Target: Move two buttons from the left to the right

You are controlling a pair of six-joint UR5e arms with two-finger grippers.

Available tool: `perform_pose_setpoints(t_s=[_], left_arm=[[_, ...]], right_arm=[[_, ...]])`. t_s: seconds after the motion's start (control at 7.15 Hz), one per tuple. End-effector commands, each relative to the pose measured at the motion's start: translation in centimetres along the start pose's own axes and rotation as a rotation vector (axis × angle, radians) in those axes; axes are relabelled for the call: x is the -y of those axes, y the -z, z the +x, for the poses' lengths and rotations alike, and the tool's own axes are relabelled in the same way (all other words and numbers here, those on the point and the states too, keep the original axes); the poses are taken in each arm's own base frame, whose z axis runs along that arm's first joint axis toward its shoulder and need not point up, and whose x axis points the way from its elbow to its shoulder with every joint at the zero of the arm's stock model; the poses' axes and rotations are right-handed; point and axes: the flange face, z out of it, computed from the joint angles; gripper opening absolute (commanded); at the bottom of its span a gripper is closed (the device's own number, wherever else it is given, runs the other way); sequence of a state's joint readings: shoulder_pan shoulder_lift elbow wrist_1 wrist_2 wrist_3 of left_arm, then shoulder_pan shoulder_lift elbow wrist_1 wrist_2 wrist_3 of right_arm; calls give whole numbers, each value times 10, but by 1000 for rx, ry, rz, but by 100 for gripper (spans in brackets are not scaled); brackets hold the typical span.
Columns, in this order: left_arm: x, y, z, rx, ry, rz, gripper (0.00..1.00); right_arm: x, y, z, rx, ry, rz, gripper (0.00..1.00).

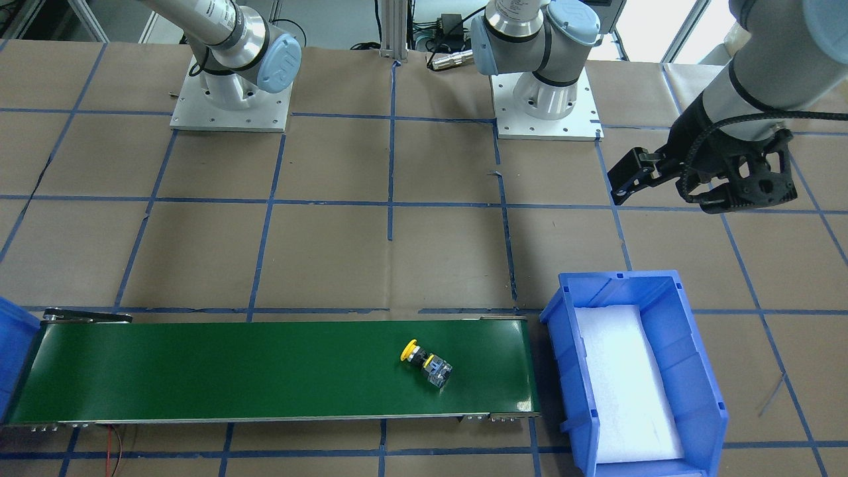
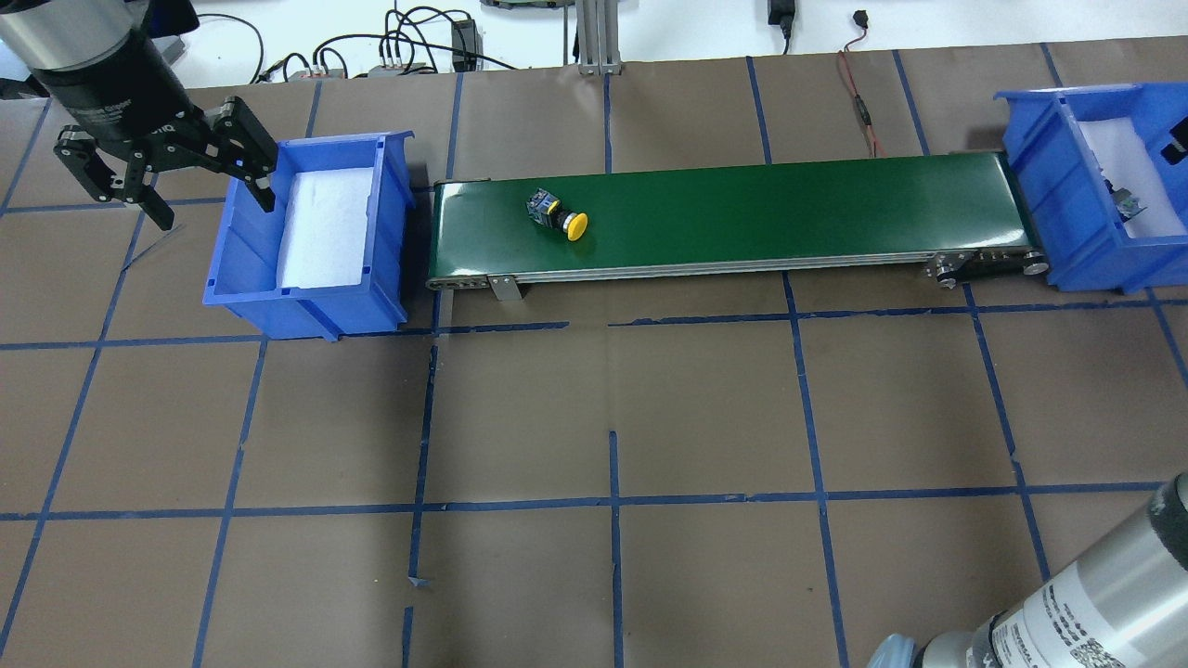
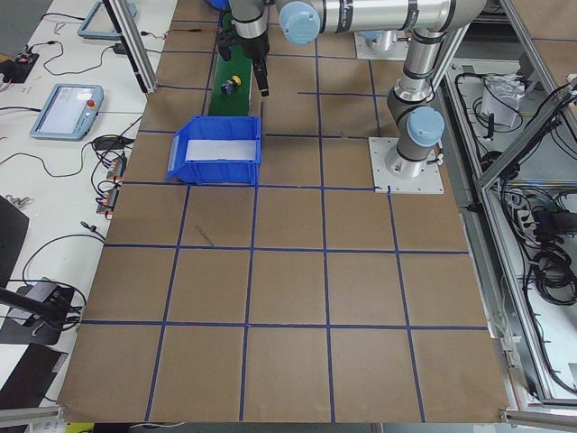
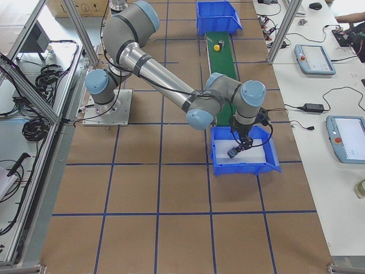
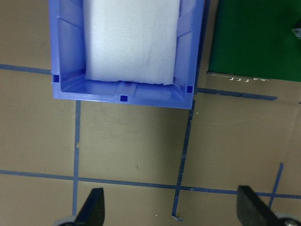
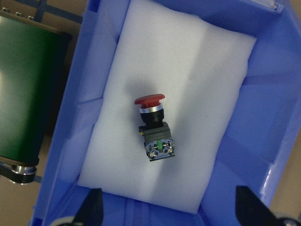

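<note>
The yellow-capped button [image 2: 560,217] lies on its side on the green conveyor belt [image 2: 789,204], near the belt's left end; it also shows in the front view [image 1: 425,361]. The red-capped button [image 6: 153,129] lies on white foam in the right blue bin [image 6: 244,141]. My right gripper [image 6: 171,209] hangs open and empty above it, inside the bin's outline [image 4: 242,142]. My left gripper [image 2: 215,211] is open and empty above the table beside the left blue bin [image 2: 306,311]. In the left wrist view its fingertips [image 5: 94,207] stand wide apart.
The left blue bin [image 1: 662,291] holds only a white foam pad [image 5: 131,37]. The belt runs between the two bins. Brown paper with blue tape lines [image 2: 613,501] covers the table. Cables lie along the far edge [image 2: 408,46].
</note>
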State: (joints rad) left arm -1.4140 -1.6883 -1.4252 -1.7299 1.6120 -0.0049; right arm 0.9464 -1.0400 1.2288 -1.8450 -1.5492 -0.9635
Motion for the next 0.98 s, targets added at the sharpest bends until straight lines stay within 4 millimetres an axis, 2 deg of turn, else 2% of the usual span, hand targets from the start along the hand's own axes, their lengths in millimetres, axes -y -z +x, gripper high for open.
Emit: perform_pose_setpoints(t_s=[0.0,0.28,0.56,0.84], left_arm=[[-7,0,26,19,35,8,100],[3,4,27,10,42,80,100],[8,4,26,1,44,79,100],[7,1,26,2,44,66,100]], right_arm=[[13,51,-40,-7,32,36,99],[47,69,-98,-9,18,51,99],[80,73,-152,-9,-13,52,99],[101,80,-199,-2,-63,61,99]])
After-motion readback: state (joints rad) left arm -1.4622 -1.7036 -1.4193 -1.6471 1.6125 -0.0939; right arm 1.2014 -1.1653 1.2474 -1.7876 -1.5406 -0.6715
